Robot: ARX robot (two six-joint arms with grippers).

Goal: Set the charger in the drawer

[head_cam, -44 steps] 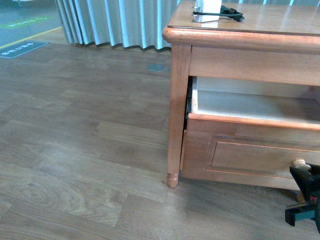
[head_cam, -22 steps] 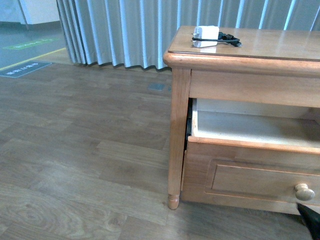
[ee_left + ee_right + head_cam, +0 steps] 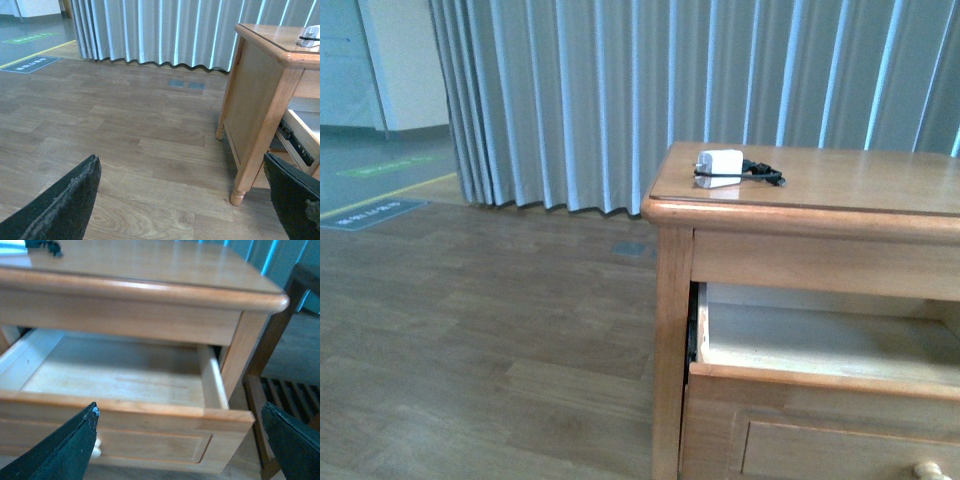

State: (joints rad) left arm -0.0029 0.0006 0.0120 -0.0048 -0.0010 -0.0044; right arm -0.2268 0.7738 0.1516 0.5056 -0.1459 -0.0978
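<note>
My right jaws, spread wide and holding nothing, hang just before the open drawer (image 3: 125, 370). My left jaws, equally released, hover over the wooden floor (image 3: 125, 130) off the table's (image 3: 860, 185) left side. Up beyond the drawer, the charger (image 3: 719, 167) sits on the table top near its left front corner, its black cable (image 3: 761, 176) trailing rightward along the front edge. The right arm looks nearer. Only the front view shows the whole charger; the right wrist view catches just cable and part of the charger.
</note>
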